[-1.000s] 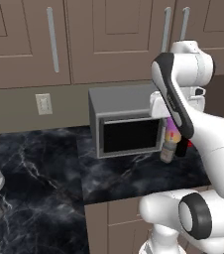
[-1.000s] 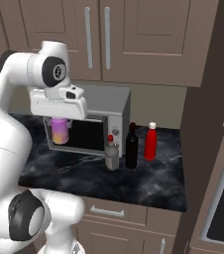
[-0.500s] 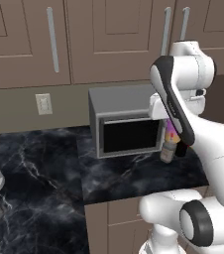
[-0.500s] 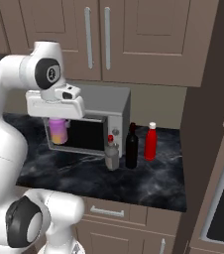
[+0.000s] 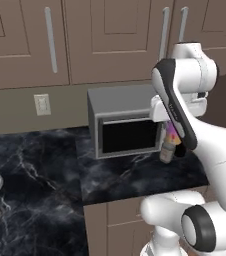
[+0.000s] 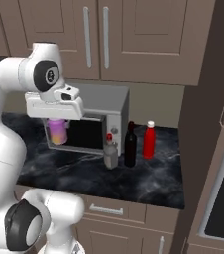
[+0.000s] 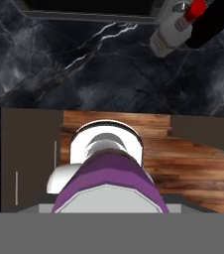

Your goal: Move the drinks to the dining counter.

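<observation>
My gripper (image 6: 58, 126) is shut on the pink-purple can with the yellow band (image 6: 58, 135), holding it in the air in front of the microwave. The arm partly hides the can (image 5: 171, 134) in the left base view. Looking down, the hand view has the can (image 7: 109, 183) over the counter's front edge and the wooden floor. On the counter stand the squat clear red-capped bottle (image 6: 111, 155) (image 7: 173, 32), the tall dark wine bottle (image 6: 130, 146) and the slim red bottle (image 6: 149, 140). The dining counter is out of view.
A grey microwave (image 6: 101, 116) sits at the back of the black marble counter (image 6: 143, 183) over brown drawers. Brown wall cabinets (image 6: 134, 34) hang above. A tall brown panel (image 6: 203, 124) and an oven (image 6: 223, 198) stand at the right.
The can stays in my grip at about the same height. The upper arm has turned slightly, and the whole scene has shifted a little to the left, so the camera moved.
</observation>
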You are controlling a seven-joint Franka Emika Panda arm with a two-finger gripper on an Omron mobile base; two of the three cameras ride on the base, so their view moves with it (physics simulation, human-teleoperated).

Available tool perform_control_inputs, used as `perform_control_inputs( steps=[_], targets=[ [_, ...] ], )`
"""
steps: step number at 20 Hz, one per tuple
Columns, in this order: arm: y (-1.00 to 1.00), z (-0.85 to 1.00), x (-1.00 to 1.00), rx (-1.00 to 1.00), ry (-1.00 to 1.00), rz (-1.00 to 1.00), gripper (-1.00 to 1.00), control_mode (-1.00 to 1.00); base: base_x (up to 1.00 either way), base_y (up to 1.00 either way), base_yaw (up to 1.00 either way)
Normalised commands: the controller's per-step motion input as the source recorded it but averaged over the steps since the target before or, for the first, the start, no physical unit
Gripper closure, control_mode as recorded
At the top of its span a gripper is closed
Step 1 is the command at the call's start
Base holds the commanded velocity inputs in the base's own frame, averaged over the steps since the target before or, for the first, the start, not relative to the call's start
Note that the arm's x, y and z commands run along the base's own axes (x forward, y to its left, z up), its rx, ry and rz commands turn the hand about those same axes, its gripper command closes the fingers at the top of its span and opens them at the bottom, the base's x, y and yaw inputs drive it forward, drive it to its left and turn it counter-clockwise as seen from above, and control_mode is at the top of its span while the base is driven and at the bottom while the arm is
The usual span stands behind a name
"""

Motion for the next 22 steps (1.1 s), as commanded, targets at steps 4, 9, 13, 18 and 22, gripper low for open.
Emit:
perform_control_inputs(
  steps=[4, 9, 13, 18, 22],
  targets=[
    [0.00, 0.00, 0.00, 0.00, 0.00, 0.00, 1.00, 1.00, -0.92, -0.65, -0.27],
    [0.00, 0.00, 0.00, 0.00, 0.00, 0.00, 1.00, 1.00, -0.93, -0.64, -0.51],
    [0.00, 0.00, 0.00, 0.00, 0.00, 0.00, 1.00, 1.00, -0.58, -0.31, -0.75],
    [0.00, 0.00, 0.00, 0.00, 0.00, 0.00, 1.00, 1.00, -0.36, -0.06, -0.90],
    [0.00, 0.00, 0.00, 0.00, 0.00, 0.00, 1.00, 1.00, -0.25, 0.00, -0.96]
  ],
)
